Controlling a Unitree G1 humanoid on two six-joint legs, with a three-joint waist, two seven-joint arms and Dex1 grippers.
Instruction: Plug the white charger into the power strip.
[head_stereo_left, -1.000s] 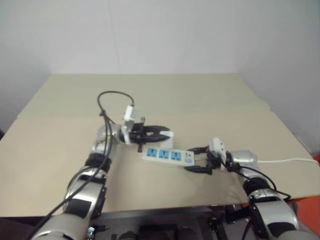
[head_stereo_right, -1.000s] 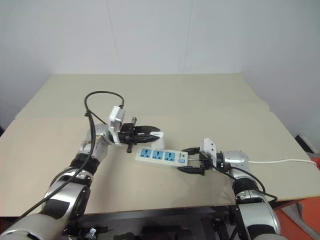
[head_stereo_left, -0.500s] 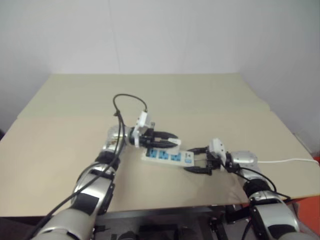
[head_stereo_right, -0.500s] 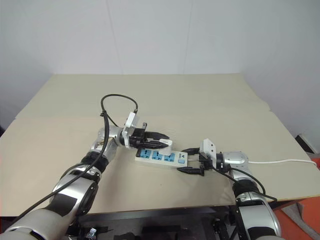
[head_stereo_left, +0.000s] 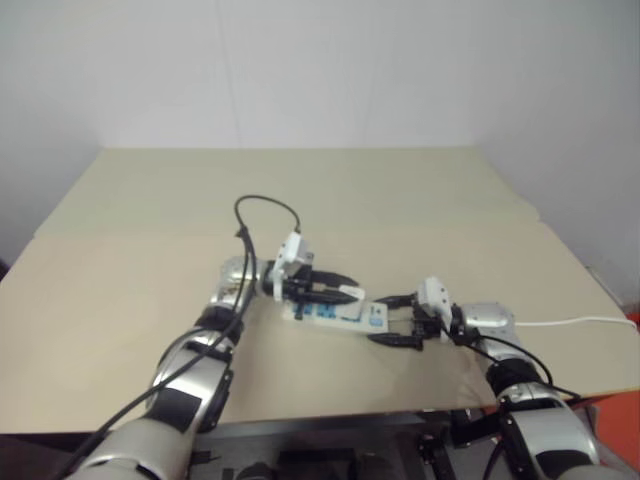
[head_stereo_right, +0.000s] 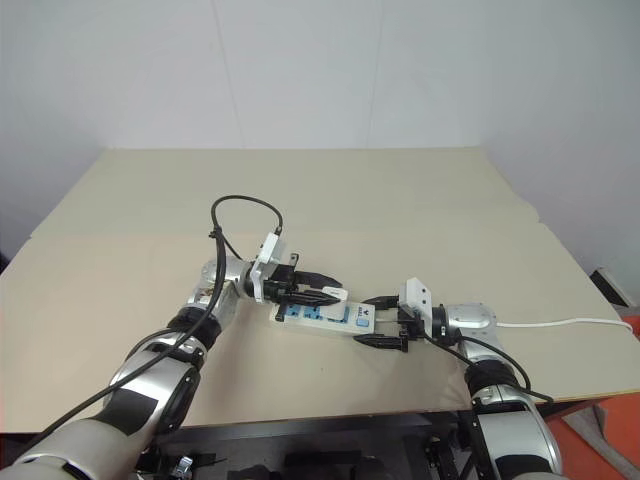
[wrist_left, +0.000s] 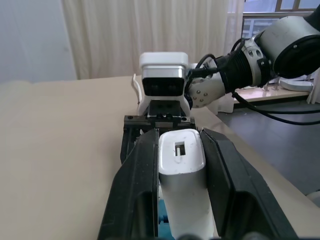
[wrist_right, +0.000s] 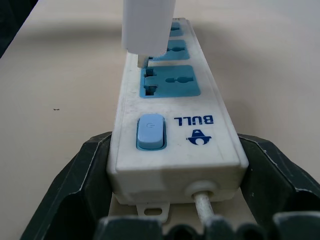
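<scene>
charger almost in, easy to miss the slots

left gripper (wrist_left: 180, 175) is clamped on the white charger (wrist_left: 182, 165), held right over the power strip (wrist_right: 172, 125) on the table (head_stereo_left: 120, 290). right gripper (wrist_right: 170, 185) brackets the strip's switch end, fingers spread wide. if the prongs land off the slots they could jam or shove the strip. the prongs are hard to make out.
</scene>
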